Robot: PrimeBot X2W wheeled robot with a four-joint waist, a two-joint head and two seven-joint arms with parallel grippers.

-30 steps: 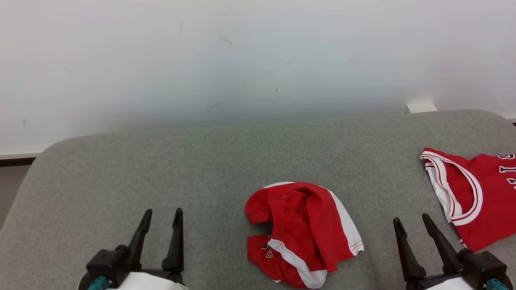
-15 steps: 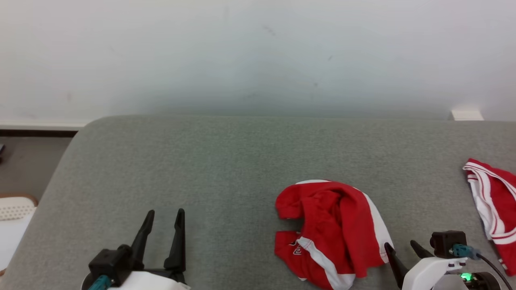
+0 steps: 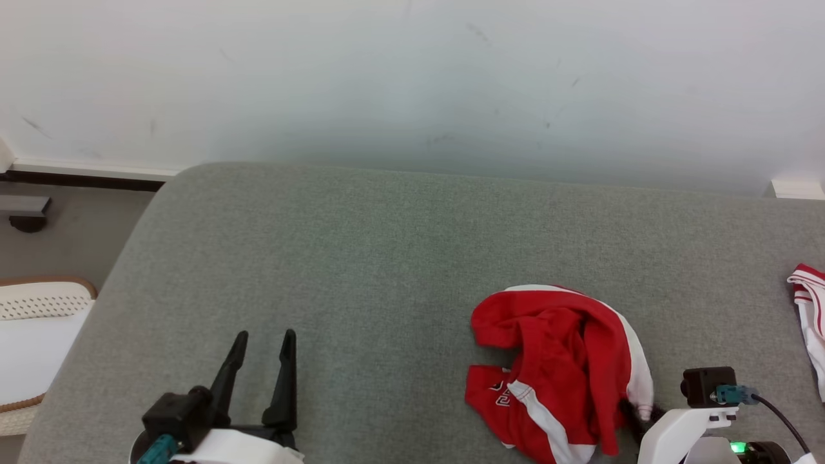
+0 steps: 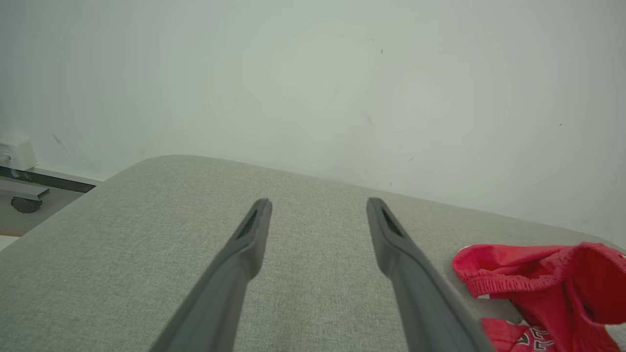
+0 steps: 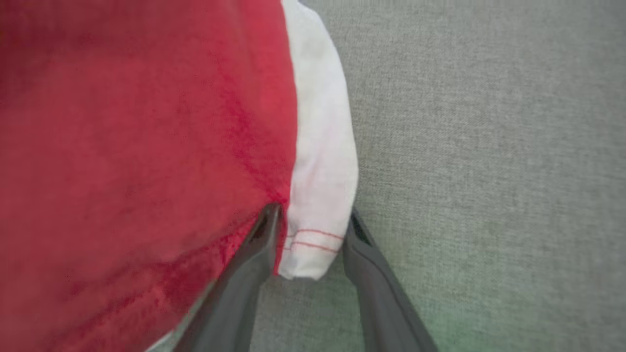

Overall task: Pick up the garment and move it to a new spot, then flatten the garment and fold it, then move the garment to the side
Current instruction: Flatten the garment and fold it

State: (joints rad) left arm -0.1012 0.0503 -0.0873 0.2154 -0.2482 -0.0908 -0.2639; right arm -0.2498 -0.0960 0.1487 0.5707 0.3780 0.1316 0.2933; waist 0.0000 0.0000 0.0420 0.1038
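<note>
garment (image 3: 561, 361): soft, light, floppy, I reckon | hold: white hem (image 5: 318, 195), near-right corner | right gripper (image 5: 311, 215): astride hem, can't tell if pinching | left gripper (image 3: 264, 335): fingers apart, empty

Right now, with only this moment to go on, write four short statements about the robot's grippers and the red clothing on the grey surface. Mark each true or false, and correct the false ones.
1. The garment's white hem lies between the right gripper's fingers. True.
2. The left gripper holds the garment. False: it is open over the bare grey surface, apart from the garment.
3. The garment lies flat and neatly folded. False: it sits in a crumpled heap.
4. A second red and white garment lies at the right edge of the head view. True.
</note>
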